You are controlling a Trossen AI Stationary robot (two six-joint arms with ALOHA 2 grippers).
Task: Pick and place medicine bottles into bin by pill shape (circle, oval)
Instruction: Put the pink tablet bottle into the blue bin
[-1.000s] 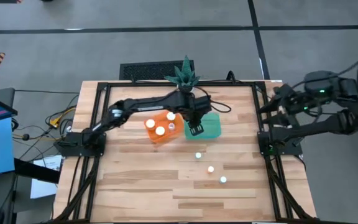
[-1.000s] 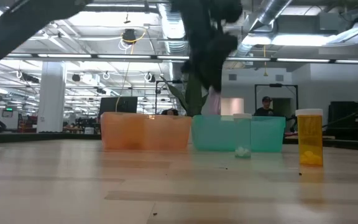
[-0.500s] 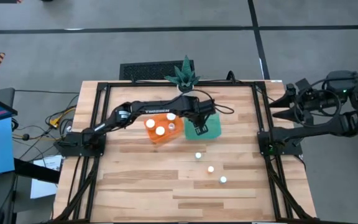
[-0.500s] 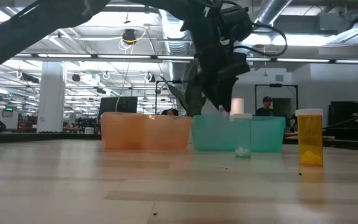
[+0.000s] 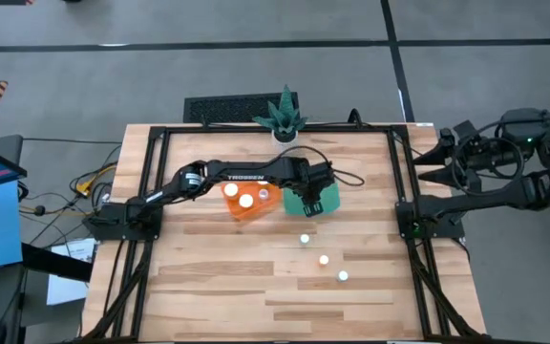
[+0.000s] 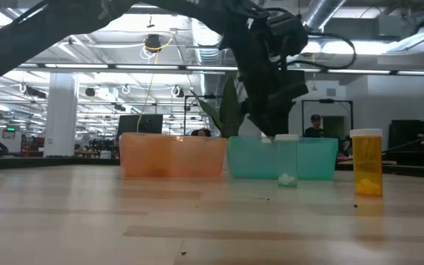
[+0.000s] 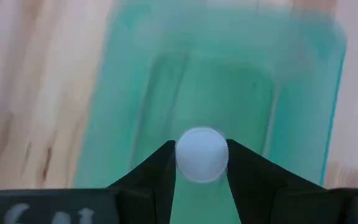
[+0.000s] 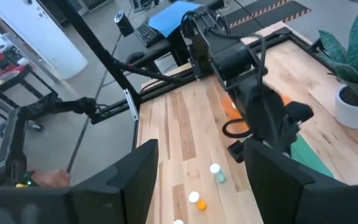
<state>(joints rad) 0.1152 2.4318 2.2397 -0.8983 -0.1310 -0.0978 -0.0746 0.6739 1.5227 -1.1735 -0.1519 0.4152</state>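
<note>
White-capped bottle [image 7: 201, 154] gripped by left pincer [image 7: 201, 180] above teal bin [image 5: 327, 196], "TROSSEN" on arm [image 5: 246, 176], right pincer [image 8: 197, 186] open

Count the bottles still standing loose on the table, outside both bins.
3. The bottles stand in a diagonal row on the bare wood in front of the green bin: one nearest it, one in the middle, one farthest out. None seems hidden.

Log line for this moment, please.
left gripper: shut on bottle, over green bin | right gripper: open, parked off table | three bottles loose on table
</note>
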